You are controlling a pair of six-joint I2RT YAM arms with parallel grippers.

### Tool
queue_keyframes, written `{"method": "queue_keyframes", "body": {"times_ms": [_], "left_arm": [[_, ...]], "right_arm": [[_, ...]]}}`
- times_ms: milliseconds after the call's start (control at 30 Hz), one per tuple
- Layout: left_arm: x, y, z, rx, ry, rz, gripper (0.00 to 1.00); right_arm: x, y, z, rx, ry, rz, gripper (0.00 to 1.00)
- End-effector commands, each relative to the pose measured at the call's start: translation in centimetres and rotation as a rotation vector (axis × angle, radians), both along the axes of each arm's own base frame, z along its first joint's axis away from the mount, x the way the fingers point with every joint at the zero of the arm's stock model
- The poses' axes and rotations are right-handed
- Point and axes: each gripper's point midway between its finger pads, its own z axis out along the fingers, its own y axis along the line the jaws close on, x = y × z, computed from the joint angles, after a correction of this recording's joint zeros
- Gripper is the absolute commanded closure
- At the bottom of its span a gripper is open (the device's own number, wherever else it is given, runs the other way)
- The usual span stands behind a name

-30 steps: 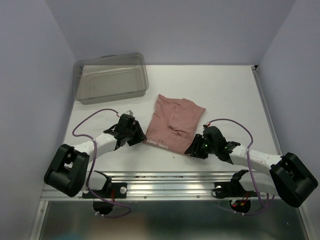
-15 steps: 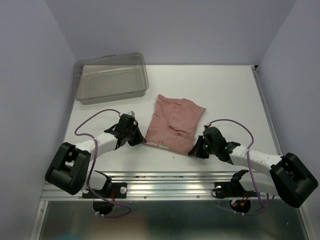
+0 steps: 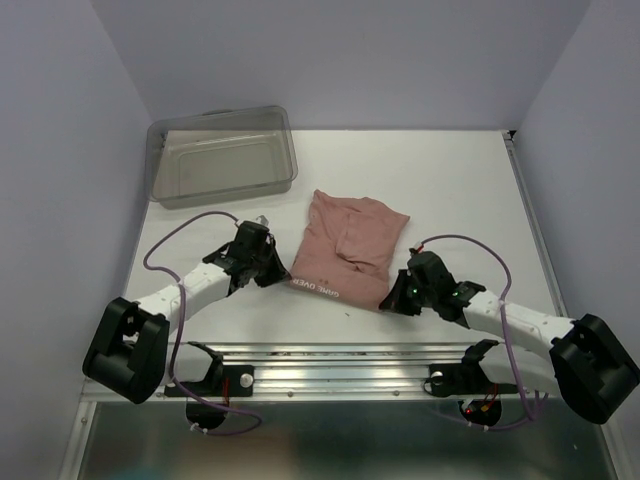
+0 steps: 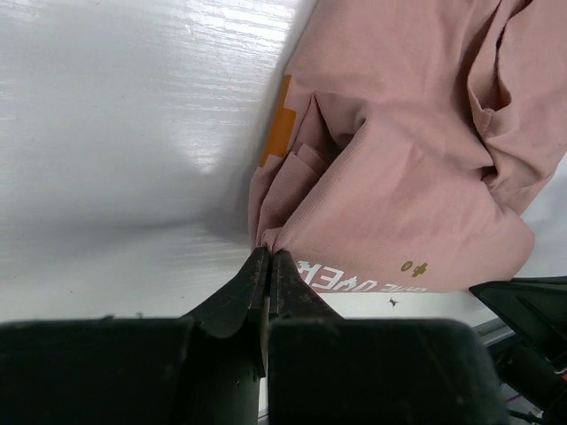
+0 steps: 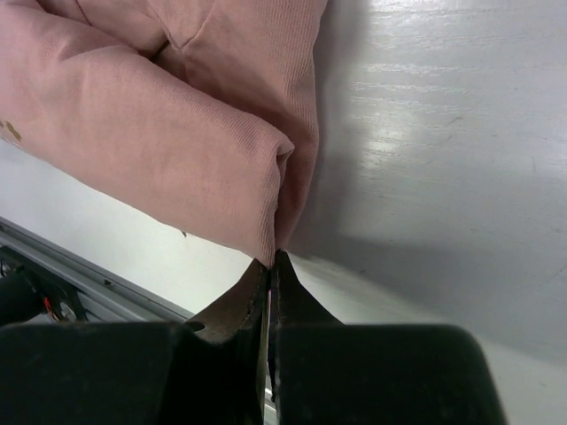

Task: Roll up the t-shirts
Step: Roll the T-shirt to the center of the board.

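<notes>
A dusty-pink t-shirt [image 3: 348, 245] lies folded into a compact, roughly square bundle in the middle of the white table, its near end lifted a little. White lettering and an orange print show near that end [image 4: 354, 280]. My left gripper [image 3: 281, 276] is shut on the near-left corner of the t-shirt [image 4: 390, 168]; in the left wrist view my left gripper [image 4: 268, 255] pinches the cloth at its tips. My right gripper [image 3: 386, 299] is shut on the near-right corner, and the right wrist view shows my right gripper [image 5: 273, 258] closed on the folded edge of the t-shirt [image 5: 151, 133].
A clear plastic bin [image 3: 222, 155] stands at the back left of the table. A metal rail [image 3: 330, 362] runs along the near edge, behind both arm bases. Walls close in the table on the left, back and right.
Both grippers have closed from open onto the shirt's near corners. The near edge of the shirt has lifted slightly and both arms have shifted a little away from the rail.
</notes>
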Motion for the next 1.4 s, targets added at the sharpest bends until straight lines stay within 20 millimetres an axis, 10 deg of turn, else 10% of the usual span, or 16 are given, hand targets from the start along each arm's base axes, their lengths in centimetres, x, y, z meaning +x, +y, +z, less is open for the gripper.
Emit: {"method": "queue_keyframes", "body": {"times_ms": [0, 533, 867, 1100, 1267, 1367], "left_arm": [[0.7, 0.2, 1.7, 0.014, -0.04, 0.011, 1.0], [0.8, 0.3, 1.5, 0.019, -0.026, 0.02, 1.0], [2.5, 1.2, 1.3, 0.058, -0.042, 0.066, 1.0], [5.0, 2.2, 0.0, 0.079, -0.027, 0.111, 0.99], [5.2, 2.6, 0.8, 0.078, -0.044, 0.126, 0.5], [5.5, 4.1, 2.8, 0.109, -0.084, 0.165, 0.39]], "right_arm": [[1.0, -0.2, 1.5, -0.029, -0.051, 0.014, 0.99], [1.0, 0.1, 2.5, -0.059, -0.062, 0.093, 0.97], [2.2, 0.3, 5.1, -0.148, -0.128, 0.185, 0.57], [4.0, 1.7, 8.9, -0.283, -0.276, 0.265, 0.55], [5.1, 4.1, 10.8, -0.494, -0.432, 0.374, 0.46], [5.3, 6.8, 11.8, -0.569, -0.539, 0.469, 0.4]]}}
